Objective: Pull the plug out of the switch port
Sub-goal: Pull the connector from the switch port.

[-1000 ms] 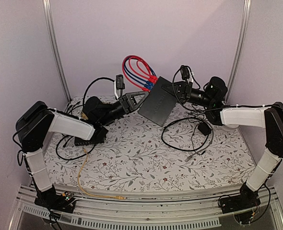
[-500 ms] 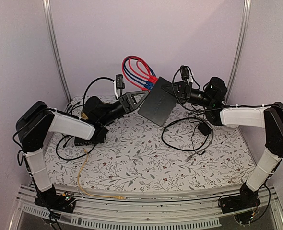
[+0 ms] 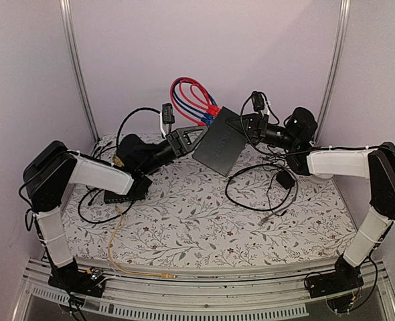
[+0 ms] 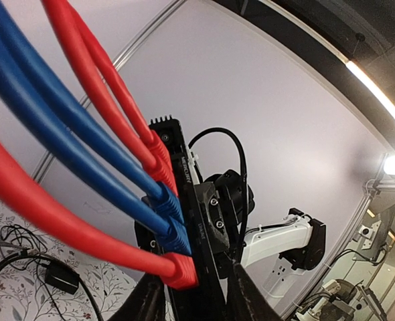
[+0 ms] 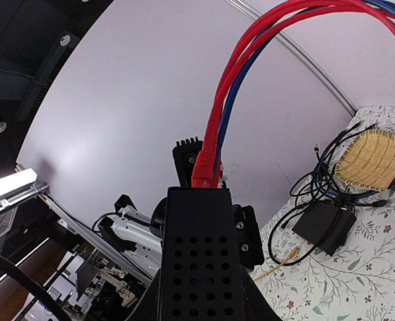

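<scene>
**Lilac booth, switch propped up for the pull**

Pale lilac walls (image 3: 204, 47) close in a table with a floral cloth (image 3: 204, 221). Toward the far side, the flat matte-black rectangular switch box (image 3: 219, 144) is tilted up off the cloth. The right gripper (image 3: 243, 125) is clamped on its right edge. Looping red and blue network cables (image 3: 187, 97) run into the switch port row (image 3: 211, 115) on the box's thin far edge. The left gripper (image 3: 199, 136) sits at the box's left corner. Its fingers (image 4: 149, 302) flank the lowest red plug (image 4: 179, 271), but I cannot tell whether they pinch it.

A pull with the latch unpressed would likely drag the box out of the right claw. The fingers could also catch the neighbouring blue plug (image 4: 174, 231). The latch and the port itself are hidden behind the plug bodies, but the left fingertips show at the bottom of the wrist view.
</scene>
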{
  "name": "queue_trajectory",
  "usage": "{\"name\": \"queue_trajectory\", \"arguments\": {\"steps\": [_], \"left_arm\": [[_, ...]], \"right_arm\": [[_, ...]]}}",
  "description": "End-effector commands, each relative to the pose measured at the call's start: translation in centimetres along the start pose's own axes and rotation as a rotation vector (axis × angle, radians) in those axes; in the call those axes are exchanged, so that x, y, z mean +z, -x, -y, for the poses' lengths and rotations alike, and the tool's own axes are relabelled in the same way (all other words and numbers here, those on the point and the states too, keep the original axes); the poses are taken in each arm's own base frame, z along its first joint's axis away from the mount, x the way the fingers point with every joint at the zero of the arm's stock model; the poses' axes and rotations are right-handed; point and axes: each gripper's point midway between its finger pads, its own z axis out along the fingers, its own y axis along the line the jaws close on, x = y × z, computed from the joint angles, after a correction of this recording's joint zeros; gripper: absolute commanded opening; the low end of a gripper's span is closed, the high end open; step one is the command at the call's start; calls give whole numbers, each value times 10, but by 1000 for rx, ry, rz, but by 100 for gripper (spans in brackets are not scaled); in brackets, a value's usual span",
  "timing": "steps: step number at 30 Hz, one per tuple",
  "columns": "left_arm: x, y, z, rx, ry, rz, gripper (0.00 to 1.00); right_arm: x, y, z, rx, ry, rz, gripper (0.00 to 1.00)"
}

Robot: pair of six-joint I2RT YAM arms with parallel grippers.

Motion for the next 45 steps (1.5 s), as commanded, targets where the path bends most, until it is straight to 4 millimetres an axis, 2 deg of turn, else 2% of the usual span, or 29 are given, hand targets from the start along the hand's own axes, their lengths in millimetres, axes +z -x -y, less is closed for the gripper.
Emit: {"name": "queue_trajectory", "arguments": {"steps": [1,24,45], "left_arm": [[6,0,5,-9,-22,6,32],[7,2,6,-48,-27,17,21],[10,1,13,-78,-54,21,3]], "right_arm": [[3,15,-38,-131,101,47,2],[1,13,-40,-141,102,43,2],[1,12,-41,-151,104,40,2]]}}
